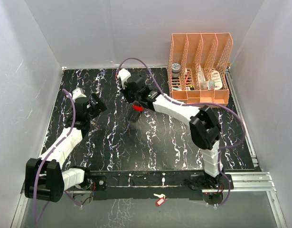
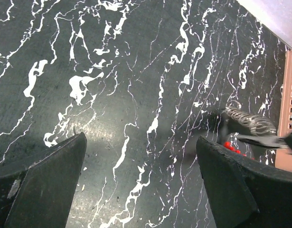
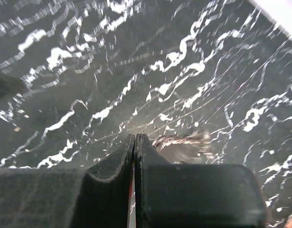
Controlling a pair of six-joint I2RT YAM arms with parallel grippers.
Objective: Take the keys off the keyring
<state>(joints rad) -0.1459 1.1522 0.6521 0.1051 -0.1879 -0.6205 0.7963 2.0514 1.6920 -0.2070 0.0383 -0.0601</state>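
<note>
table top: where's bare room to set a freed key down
Widest bare table lies between the left arm and right arm, on the near side of the keyring. Crowded at the back right by the orange file rack.

You have open bench (image 1: 112, 152) from 6 to 7 o'clock of its centre; the right gripper (image 1: 136, 109) hangs at 10 to 11; the orange rack (image 1: 201, 97) blocks 2, the left arm (image 1: 70, 137) flanks 9

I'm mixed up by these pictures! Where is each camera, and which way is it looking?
Top external: above and behind, looking down at the table; left arm and right arm show.
Left wrist: on the left arm, facing the table; open fingers show.
Right wrist: on the right arm, facing down; shut fingers show.
Both wrist views share the keys.
</note>
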